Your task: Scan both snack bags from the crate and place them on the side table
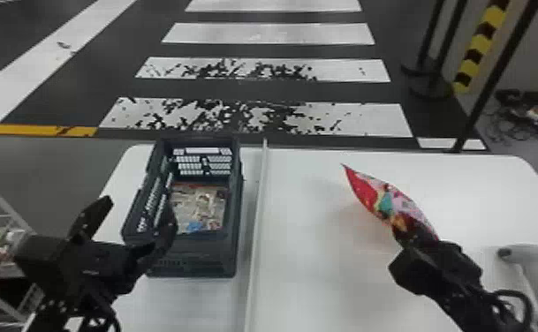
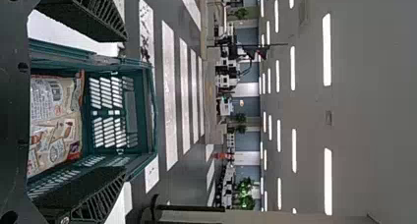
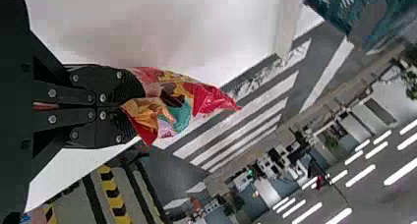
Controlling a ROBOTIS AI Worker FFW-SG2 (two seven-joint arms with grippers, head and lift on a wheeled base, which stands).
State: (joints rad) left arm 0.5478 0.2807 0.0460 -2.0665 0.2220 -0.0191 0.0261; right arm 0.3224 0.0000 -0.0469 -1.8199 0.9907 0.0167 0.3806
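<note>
In the head view my right gripper (image 1: 407,232) holds a red, colourful snack bag (image 1: 384,198) by one end over the right part of the table. The right wrist view has the right gripper (image 3: 129,106) shut on the crumpled end of that snack bag (image 3: 182,103). My left gripper (image 1: 137,209) stands open at the near left side of the dark crate (image 1: 192,265). Another snack bag (image 1: 199,207), beige, lies inside the crate. From the left wrist, the left gripper (image 2: 125,108) has its fingers wide apart, with the crate (image 2: 115,64) and beige bag (image 2: 56,121) between and below them.
A grey-white handheld scanner (image 1: 530,260) rests on the white table (image 1: 316,282) at the right, near the right arm. A seam with a raised edge (image 1: 259,212) runs between crate and right table part. A wire shelf (image 1: 2,198) stands at far left.
</note>
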